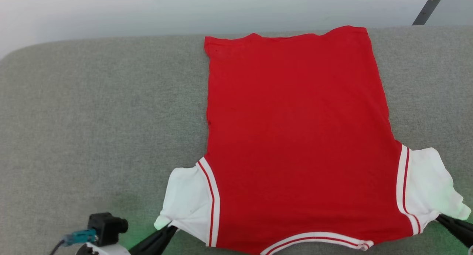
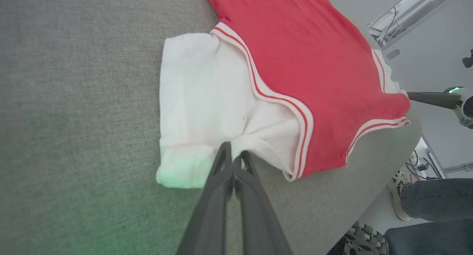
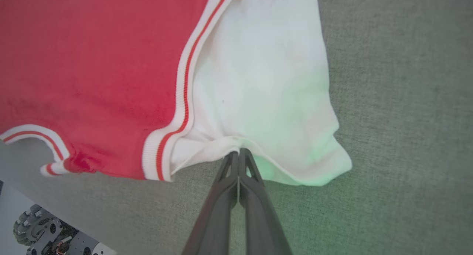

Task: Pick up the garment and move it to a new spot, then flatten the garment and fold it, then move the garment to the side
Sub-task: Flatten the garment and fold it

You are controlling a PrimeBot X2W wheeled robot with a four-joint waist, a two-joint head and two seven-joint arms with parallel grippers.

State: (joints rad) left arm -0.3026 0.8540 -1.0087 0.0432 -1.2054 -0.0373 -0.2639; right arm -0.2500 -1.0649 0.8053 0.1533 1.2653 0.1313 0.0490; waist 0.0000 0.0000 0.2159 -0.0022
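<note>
The garment [image 1: 295, 136], a bright red T-shirt with white short sleeves, is seen spread flat on a grey fabric surface [image 1: 92, 118], lying right of centre in the head view. It is laid with the collar [image 1: 314, 238] at the near edge, toward the robot, and the hem [image 1: 284, 40] at the far edge, close to the back of the surface. The red body is shown smooth and nearly free of wrinkles. Thin red-and-white stripe trim is seen along both shoulder seams and around the collar. The two sleeves are fanned outward at the near corners. The left sleeve [image 1: 186, 199] is rumpled, with its outer corner turned over, and the right sleeve [image 1: 428, 181] is puckered along its lower edge. The left gripper [image 2: 232, 155] is closed, its two dark fingers pressed together on the near edge of the left sleeve, where the white cloth is gathered into small creases. The right gripper [image 3: 237, 153] is likewise clamped on the near edge of the right sleeve. A green glow is cast on cloth and surface near both grippers. A person's leg [image 2: 436, 199] in blue jeans and a shoe [image 2: 399, 196] are caught beyond the surface's edge in the left wrist view.
</note>
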